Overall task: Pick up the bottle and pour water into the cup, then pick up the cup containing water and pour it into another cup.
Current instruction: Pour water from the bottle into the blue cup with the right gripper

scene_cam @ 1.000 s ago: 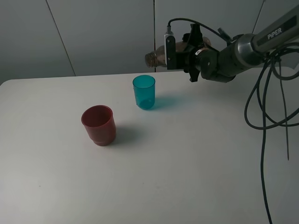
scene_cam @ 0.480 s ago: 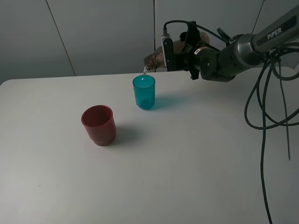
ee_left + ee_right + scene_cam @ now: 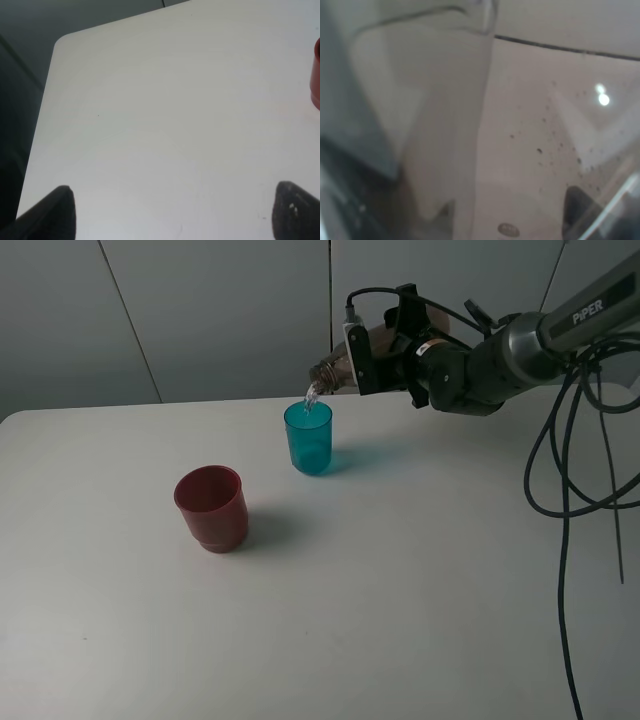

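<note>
My right gripper [image 3: 375,352] is shut on the bottle [image 3: 330,368], a smoky grey-brown bottle held tilted nearly flat above the table. Its mouth points left and hangs just over the cup [image 3: 308,437], a teal translucent tumbler at the back centre. A thin stream of water [image 3: 311,395] falls from the mouth into the tumbler. Another cup [image 3: 211,508], dark red and squat, stands to the front left of the teal one. The right wrist view is filled by the blurred bottle [image 3: 470,125]. My left gripper [image 3: 175,212] is open over bare table, and the red cup [image 3: 316,75] shows at that picture's edge.
The white table [image 3: 400,590] spreads wide in front of the cups. Black cables [image 3: 570,470] hang down at the right from the right arm [image 3: 520,345]. A grey panelled wall stands behind the table. The table's rounded corner [image 3: 62,40] shows in the left wrist view.
The bottle has tipped further, its mouth dropping toward the teal cup. Water began to trickle half a second ago and now runs as a clear stream. Both cups stay put.
</note>
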Motion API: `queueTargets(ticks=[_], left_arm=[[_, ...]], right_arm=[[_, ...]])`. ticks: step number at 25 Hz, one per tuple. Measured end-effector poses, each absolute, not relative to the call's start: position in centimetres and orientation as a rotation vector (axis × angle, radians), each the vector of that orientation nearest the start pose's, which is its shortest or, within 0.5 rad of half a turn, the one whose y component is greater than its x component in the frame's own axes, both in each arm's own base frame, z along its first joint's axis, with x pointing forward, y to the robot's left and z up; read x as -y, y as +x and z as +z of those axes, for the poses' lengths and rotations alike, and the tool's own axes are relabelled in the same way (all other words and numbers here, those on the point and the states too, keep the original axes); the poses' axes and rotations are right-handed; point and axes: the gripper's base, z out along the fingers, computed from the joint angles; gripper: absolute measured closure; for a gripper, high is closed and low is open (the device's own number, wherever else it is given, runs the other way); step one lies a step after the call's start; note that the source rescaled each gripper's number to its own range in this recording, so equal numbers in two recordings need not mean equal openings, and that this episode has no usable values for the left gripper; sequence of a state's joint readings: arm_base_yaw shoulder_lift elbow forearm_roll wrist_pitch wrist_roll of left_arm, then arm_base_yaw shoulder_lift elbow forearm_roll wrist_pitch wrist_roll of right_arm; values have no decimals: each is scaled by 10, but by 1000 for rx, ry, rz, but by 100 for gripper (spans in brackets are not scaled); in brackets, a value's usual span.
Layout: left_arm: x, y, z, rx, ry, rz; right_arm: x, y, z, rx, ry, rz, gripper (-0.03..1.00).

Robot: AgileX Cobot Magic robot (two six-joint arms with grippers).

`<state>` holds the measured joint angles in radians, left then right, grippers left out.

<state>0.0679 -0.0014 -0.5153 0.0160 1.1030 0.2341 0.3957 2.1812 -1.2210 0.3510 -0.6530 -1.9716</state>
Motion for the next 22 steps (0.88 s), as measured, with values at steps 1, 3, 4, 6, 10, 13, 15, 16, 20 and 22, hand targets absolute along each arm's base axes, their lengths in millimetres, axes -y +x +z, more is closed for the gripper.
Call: queueTargets(ticks=[1, 3, 4, 6, 10, 13, 15, 16, 20, 22], left_arm=[[-1, -9, 278, -2069, 171, 204], [-1, -9, 278, -2069, 171, 204], [-1, -9, 278, -2069, 171, 204], [-1, -9, 278, -2069, 171, 204], [-1, -9, 278, -2069, 171, 204], [-1, -9, 278, -2069, 171, 204], [-1, -9, 278, -2069, 171, 204], [-1, -9, 278, -2069, 171, 204], [-1, -9, 278, -2069, 171, 204], [-1, -9, 278, -2069, 171, 204]], right_arm=[[-159, 430, 132, -1121, -1607, -1081, 97], [-159, 430, 132, -1112, -1614, -1090, 97], [-159, 430, 133, -1105, -1619, -1098, 97], [-159, 430, 133, -1095, -1625, -1108, 97], [-159, 430, 133, -1074, -1639, -1130, 97], [-159, 430, 133, -1048, -1661, -1147, 97], [-160, 430, 134, -1027, -1673, -1157, 97], [-160, 430, 134, -1019, -1677, -1164, 97], [-161, 430, 135, -993, -1687, -1173, 97], [-161, 430, 135, -982, -1692, -1174, 97]])
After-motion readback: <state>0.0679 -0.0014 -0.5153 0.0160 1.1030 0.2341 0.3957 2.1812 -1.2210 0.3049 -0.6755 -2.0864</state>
